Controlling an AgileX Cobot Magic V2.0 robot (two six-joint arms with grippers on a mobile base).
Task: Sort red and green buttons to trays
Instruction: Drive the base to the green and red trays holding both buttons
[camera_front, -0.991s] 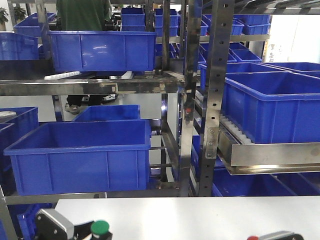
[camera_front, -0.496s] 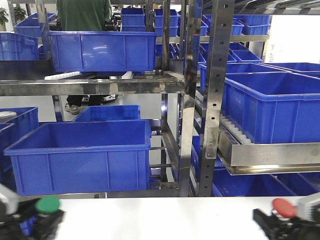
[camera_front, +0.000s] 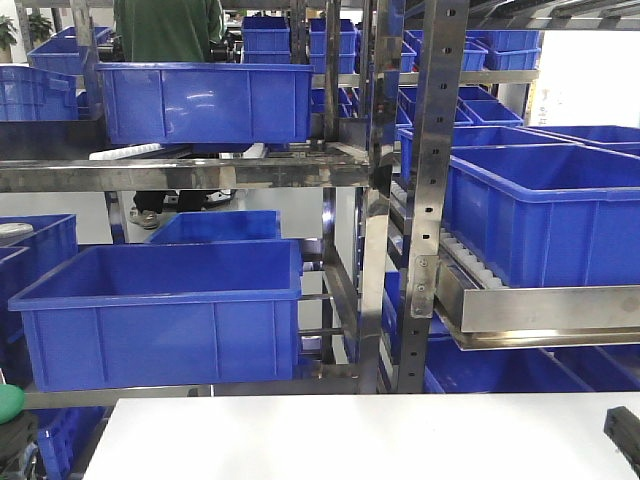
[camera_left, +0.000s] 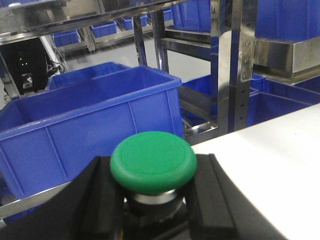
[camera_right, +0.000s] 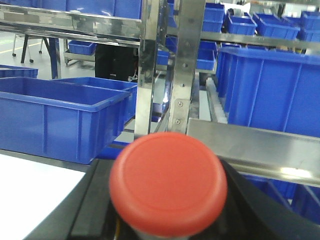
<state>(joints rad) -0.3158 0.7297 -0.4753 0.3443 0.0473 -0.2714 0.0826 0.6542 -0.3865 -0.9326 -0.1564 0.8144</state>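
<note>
My left gripper (camera_left: 152, 200) is shut on the green button (camera_left: 153, 161), its black fingers (camera_left: 215, 195) on both sides of the dark base under the round green cap. In the front view only the cap's edge (camera_front: 8, 400) shows at the far left, beyond the white table (camera_front: 350, 435). My right gripper (camera_right: 167, 220) is shut on the red button (camera_right: 168, 182), whose red cap fills the lower middle of the right wrist view. In the front view only a black tip of the right gripper (camera_front: 625, 432) shows at the right edge. The trays are out of view.
A steel rack (camera_front: 425, 200) with several deep blue crates (camera_front: 160, 315) stands right behind the table's far edge. A sloped steel shelf (camera_front: 540, 310) with more blue crates (camera_front: 550, 210) juts out at the right. A person in green (camera_front: 165, 25) stands far back.
Both grippers have swung outward with their buttons: the left with the green one to the far left edge, the right with the red one out past the right edge of the front view.
</note>
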